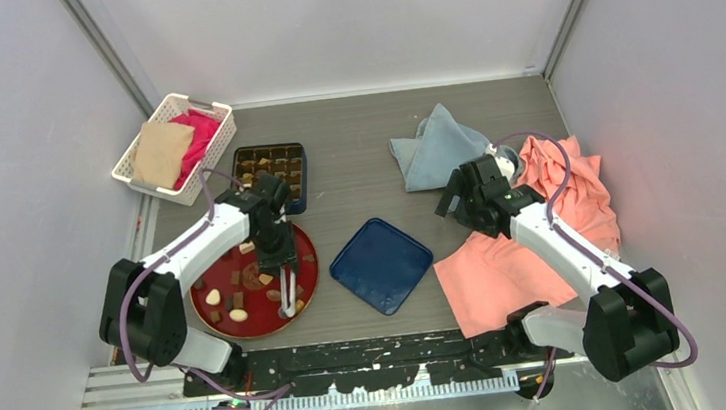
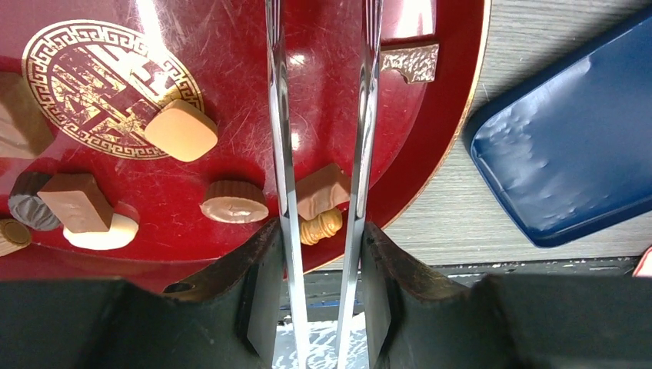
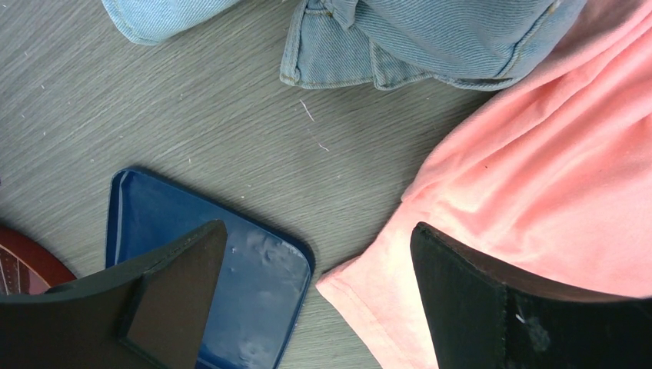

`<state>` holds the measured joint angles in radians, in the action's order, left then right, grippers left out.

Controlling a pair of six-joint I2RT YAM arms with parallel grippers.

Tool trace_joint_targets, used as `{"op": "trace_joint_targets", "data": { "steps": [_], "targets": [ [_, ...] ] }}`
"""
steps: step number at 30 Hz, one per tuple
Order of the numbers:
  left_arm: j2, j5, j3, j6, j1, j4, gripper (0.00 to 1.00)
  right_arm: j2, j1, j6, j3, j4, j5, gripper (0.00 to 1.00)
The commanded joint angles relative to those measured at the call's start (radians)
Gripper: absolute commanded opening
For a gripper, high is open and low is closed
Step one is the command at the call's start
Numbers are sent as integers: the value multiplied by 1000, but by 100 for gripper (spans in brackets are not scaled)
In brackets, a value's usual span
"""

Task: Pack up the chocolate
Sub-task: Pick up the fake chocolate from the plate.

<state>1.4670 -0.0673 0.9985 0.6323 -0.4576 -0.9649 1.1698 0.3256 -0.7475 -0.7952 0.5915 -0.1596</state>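
A: Which chocolate is it lined up on?

B: The brown piece (image 2: 323, 190) on the plate (image 2: 330, 77). It lies straight ahead of the left gripper (image 2: 321, 254), just past the fingertips and between the two blades of the tongs (image 2: 281, 115). A ridged tan piece (image 2: 321, 225) sits closer in, seemingly touching it.

A: And the grip?

B: The fingers press the tongs from both sides. The blades stand apart, and I can't tell whether they touch the brown piece.

A: Long axis?

B: The tongs run straight out along the gripper's own line, and their tips pass out of the wrist view. So the piece sits far back between the blades, nearer the fingers than the tips. I'd judge the tongs must draw back or tip down before squeezing.

A: Where does it go?

B: Likely the box (image 1: 302, 176), ahead of the gripper, the way the tongs point.

A: The other arm?

B: The right gripper (image 3: 317, 238) has its jaws wide and holds nothing. It hangs over the table (image 3: 192, 100) between the lid (image 3: 254, 269) and the pink cloth (image 3: 538, 177), well apart from the plate. The left is nearer.
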Motion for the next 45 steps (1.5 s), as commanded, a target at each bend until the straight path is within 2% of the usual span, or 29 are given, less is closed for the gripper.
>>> {"op": "trace_joint_targets", "data": {
  "steps": [1,11,19,29,45],
  "targets": [
    [15,8,57,26,-15,28,39,-5,4,3,-45,-37,-21,95],
    [71,17,88,49,-55,25,40,14,3,5,-32,-52,-6,95],
    [82,95,110,81,-56,-11,43,29,3,8,-41,-61,0,95],
    [64,130,74,100,-56,-18,43,25,4,2,-19,-63,5,95],
    [117,215,116,105,-56,-28,42,12,3,-8,-29,-58,2,95]
  ]
}}
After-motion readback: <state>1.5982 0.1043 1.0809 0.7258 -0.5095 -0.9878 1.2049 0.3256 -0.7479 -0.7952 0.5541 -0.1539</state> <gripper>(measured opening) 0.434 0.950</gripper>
